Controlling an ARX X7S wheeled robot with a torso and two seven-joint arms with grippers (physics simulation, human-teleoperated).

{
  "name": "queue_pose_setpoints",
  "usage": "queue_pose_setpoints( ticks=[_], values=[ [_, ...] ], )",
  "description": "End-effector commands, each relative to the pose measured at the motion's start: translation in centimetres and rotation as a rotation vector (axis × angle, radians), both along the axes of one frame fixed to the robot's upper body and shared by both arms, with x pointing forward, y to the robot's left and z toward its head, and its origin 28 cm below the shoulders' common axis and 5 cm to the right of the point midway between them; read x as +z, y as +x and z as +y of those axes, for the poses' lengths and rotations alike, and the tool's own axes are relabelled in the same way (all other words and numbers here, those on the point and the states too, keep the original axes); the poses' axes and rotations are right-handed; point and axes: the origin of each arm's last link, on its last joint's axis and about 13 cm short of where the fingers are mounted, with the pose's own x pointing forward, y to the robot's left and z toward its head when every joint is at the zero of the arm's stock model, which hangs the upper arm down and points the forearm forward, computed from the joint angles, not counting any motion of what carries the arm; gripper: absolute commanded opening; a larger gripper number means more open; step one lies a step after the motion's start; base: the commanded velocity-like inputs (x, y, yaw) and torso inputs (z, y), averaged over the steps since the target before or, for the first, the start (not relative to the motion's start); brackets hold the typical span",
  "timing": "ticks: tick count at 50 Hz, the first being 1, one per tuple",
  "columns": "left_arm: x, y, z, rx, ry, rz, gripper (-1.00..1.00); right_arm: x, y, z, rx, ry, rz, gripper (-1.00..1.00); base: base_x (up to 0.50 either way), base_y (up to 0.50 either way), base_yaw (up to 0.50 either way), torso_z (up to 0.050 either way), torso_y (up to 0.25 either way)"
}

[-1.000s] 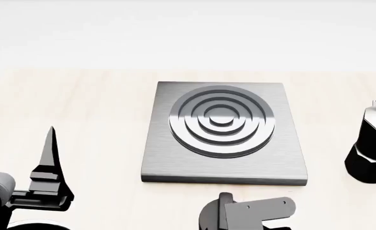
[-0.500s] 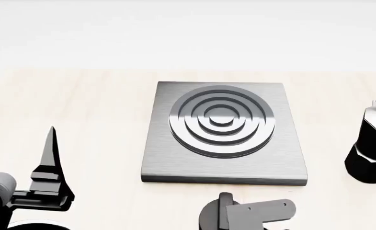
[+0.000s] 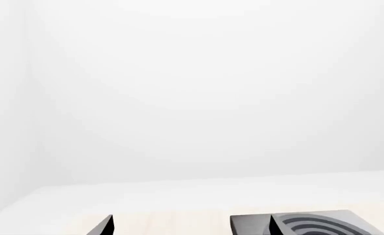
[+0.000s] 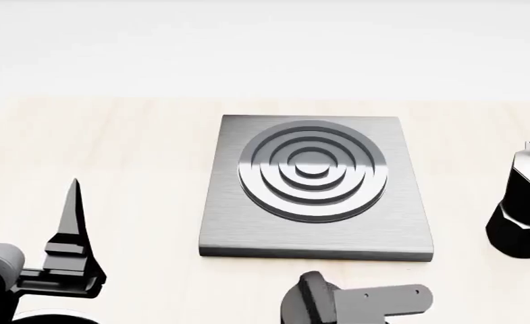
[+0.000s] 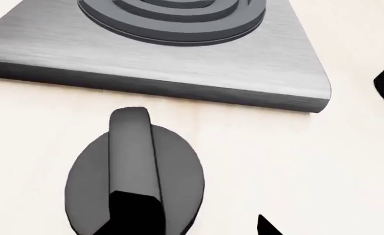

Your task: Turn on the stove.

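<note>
Two arms in play, one light wooden table [image 4: 121, 142] carrying everything. Largest first.

Stove [image 4: 317, 185]: square brushed-metal plate with raised dark rings, mid-table, flat. Untouched.

Moka pot [image 4: 522, 206]: tall, black, upright at the right edge of the table, well apart from the plate.

Left hand [image 3: 190, 226]: near the front-left of the table, off to the left of the plate, pointing toward the far edge. Two fingertips [image 3: 107, 226] show widely spread in the left wrist view, nothing between them. Idle.

Right hand [image 5: 322, 156]: at the front edge, just by the knob. Only two dark finger slivers show in the right wrist view, set well apart, so spread, gripping nothing; the left one pushes against the knob's ridge.

Knob [image 5: 134, 178]: small black disc with an upright ridge, on the table just in front of the plate's near edge, partly hidden by the right arm in the head view.

Judgement: knob already being turned, not yet gripped.

Risks: fingers sit on either side of the ridge; closing from here would catch it. An off-centre pinch could slip off the narrow ridge when twisted, leaving the stove off. Descending too low could jam fingertips on the tabletop.
</note>
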Motion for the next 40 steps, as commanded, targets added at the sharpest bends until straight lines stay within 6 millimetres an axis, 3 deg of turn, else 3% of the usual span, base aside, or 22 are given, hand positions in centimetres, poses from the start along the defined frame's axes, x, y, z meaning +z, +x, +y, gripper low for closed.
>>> queue_pose_setpoints(
  ticks=[1, 40],
  values=[
    [-0.1, 0.0, 0.0, 0.001, -0.001, 0.001, 1.0, 0.1, -0.1, -0.7, -0.054, -0.026, -0.004, 1.0, 0.0, 0.0, 0.0, 0.0, 0.0],
    [0.0, 0.0, 0.0, 0.0, 0.0, 0.0, 1.0, 0.5, -0.4, -2.2, -0.201, -0.114, -0.035, 1.0, 0.0, 0.0, 0.0, 0.0, 0.0]
  ],
)
